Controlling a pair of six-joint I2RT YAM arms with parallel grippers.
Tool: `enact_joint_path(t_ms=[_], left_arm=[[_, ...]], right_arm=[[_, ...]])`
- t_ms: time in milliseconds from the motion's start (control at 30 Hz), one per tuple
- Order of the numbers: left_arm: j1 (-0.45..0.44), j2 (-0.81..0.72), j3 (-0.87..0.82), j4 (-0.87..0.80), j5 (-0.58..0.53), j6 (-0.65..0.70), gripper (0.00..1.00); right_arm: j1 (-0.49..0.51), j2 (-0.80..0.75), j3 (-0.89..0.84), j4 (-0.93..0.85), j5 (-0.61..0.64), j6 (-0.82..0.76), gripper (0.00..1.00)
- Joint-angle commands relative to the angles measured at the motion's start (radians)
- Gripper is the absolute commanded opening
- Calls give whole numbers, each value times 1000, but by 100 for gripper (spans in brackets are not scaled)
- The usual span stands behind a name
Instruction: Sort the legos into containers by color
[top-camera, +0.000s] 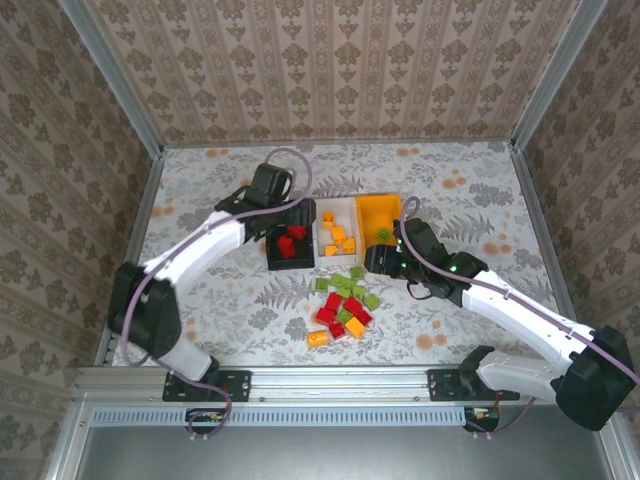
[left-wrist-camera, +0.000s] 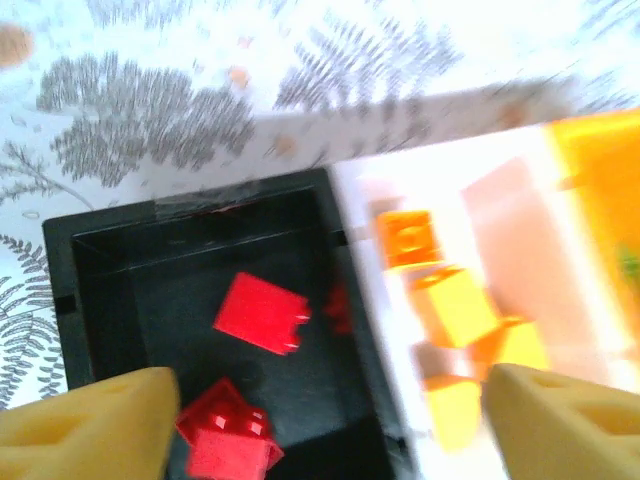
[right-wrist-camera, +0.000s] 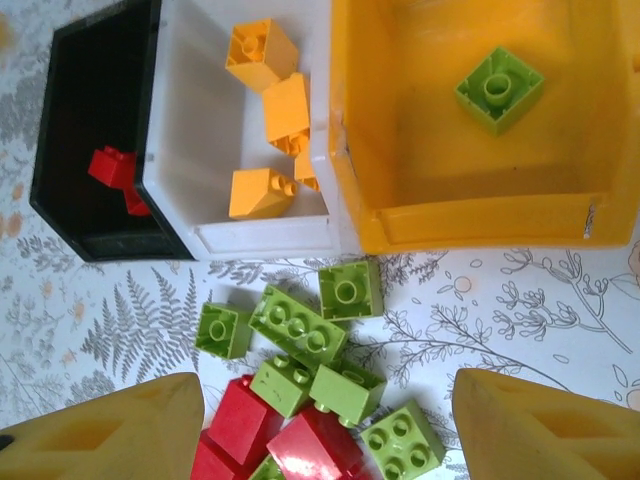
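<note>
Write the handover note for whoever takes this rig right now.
Left gripper: open, empty, above the black bin.
Right gripper: open, empty, above the front edge of the orange bin.
Done: red legos in the black bin, orange legos in the white bin, one green lego in the orange bin.
Left: the pile in front of the bins, a mix of green, red and orange, to be sorted the same way.

Lab rig: wallpapered booth (top-camera: 330, 70), aluminium rail (top-camera: 330, 385)
</note>
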Motion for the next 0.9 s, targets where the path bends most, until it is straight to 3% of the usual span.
enact_joint_path(t_ms=[0,67,400,600,867], left_arm=[[-53,-156,-87,5,23,-31,94],[-79,-245,-163,20,31,-65,100],[-167,-591,-474,16,-26,-218,100],[-168,-661,-557,-8,-50,-264,100],[-168,-667,-564,-18,-58,-269,100]], right_arm=[[62,27,-51,-62,-23,-28,68],[101,47,-82,-72,-14,-22,68],[302,28,-179,-67,-33,-7,64],[418,115,-138,-86,2,-23,57],[486,205,-53,-97,134,-37,55]])
